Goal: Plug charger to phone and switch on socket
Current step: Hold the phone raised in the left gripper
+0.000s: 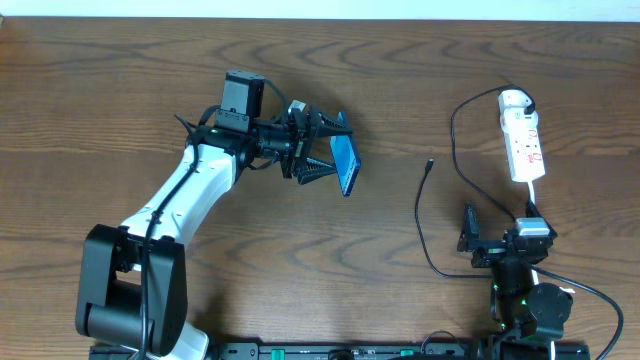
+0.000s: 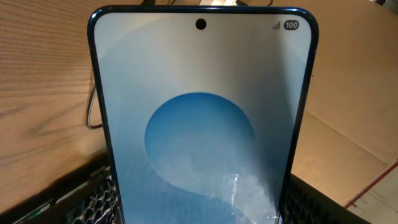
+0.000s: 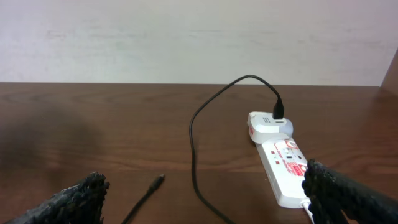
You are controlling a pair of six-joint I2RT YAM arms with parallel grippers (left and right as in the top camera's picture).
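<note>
Both left gripper [image 1: 325, 152] jaws clamp the phone [image 1: 347, 166]. The right gripper's [image 3: 205, 185] jaws stand apart — charger tip [image 3: 159, 180] ahead between them, socket [image 3: 281, 169] beyond the right-hand jaw.

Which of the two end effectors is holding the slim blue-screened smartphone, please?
The left end effector, closed on the slim blue-screened rectangular smartphone; the right end effector sits open and empty beside the thin black cable.

Dk wood tbl [image 1: 100, 100]; wht wall [image 3: 186, 37] at far edge.
</note>
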